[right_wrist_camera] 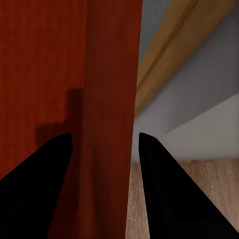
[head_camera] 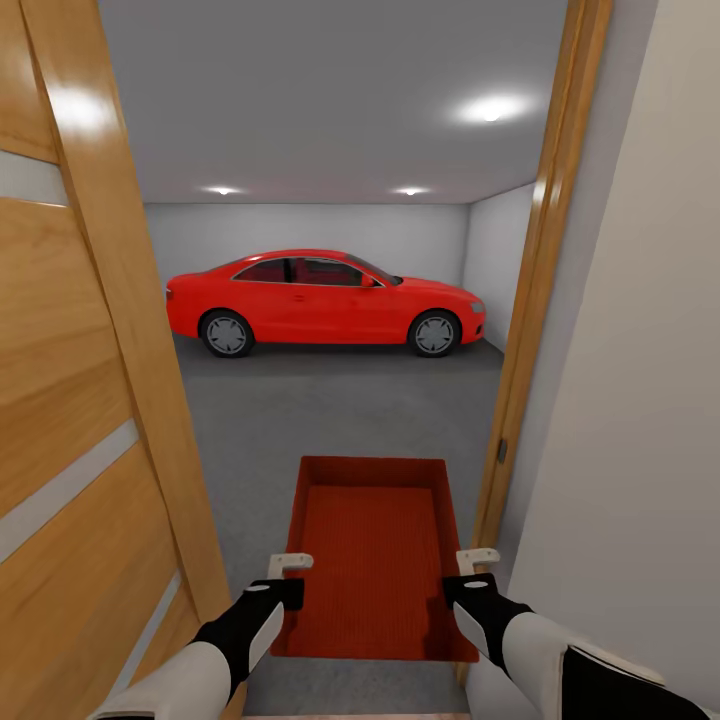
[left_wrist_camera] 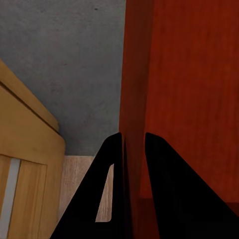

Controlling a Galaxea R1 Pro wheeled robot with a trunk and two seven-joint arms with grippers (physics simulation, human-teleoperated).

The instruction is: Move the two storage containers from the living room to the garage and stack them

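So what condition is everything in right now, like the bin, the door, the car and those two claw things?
Storage container: empty, held level between both grippers.
Left gripper: clamped on its left wall.
Right gripper: straddling its right wall.
Door: swung open.
Red car: parked, doors shut.

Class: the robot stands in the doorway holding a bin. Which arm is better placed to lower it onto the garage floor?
Neither alone. The left gripper pinches the bin's left wall, the right gripper straddles its right wall, so both should lower it together onto the floor.
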